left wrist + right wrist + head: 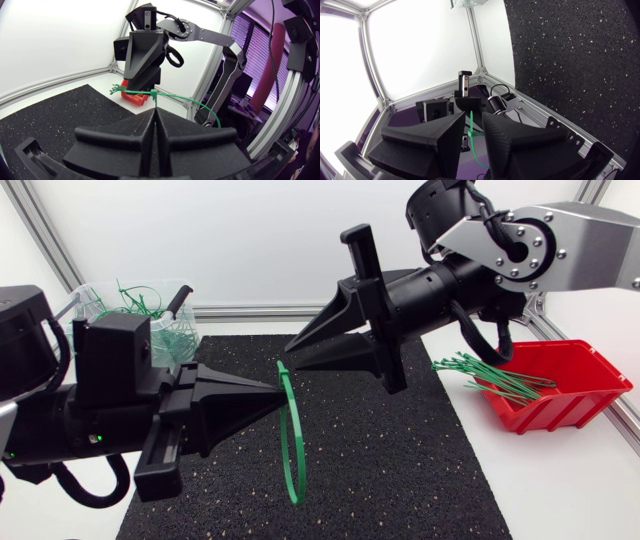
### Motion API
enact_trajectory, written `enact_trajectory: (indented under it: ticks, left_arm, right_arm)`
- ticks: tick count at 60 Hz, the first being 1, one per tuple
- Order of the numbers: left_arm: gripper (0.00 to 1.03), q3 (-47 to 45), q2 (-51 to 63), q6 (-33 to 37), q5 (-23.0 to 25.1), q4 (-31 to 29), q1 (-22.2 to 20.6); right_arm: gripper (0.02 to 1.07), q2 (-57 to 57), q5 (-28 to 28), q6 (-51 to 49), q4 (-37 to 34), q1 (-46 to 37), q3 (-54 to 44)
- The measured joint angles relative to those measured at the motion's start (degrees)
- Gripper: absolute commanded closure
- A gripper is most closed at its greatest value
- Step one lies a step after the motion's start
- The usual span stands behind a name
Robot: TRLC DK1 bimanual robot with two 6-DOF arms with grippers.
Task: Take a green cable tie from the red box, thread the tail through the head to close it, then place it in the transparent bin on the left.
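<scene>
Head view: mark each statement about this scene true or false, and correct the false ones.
1. The left pincer is shut on a green cable tie. True.
2. That cable tie lies flat on the black mat. False: it hangs as a loop, held above the mat.
3. The red box is empty. False: loose ties stick out of it.
4. The transparent bin holds green ties. True.
5. The right pincer hovers over the red box. False: it is at the top of the loop, close to the left pincer.
</scene>
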Motion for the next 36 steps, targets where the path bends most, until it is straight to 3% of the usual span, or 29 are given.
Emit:
enact_trajectory:
  ticks: [25, 36]
  left_arm:
    - [1.0, 0.0, -0.2, 0.0, 0.0, -0.6, 0.0]
    - [1.0, 0.0, -0.4, 0.0, 0.0, -0.6, 0.0]
  right_arm:
    - [0.77, 0.0, 0.0, 0.0, 0.0, 2.2, 0.0]
    - [0.82, 0.0, 0.0, 0.0, 0.0, 2.5, 0.0]
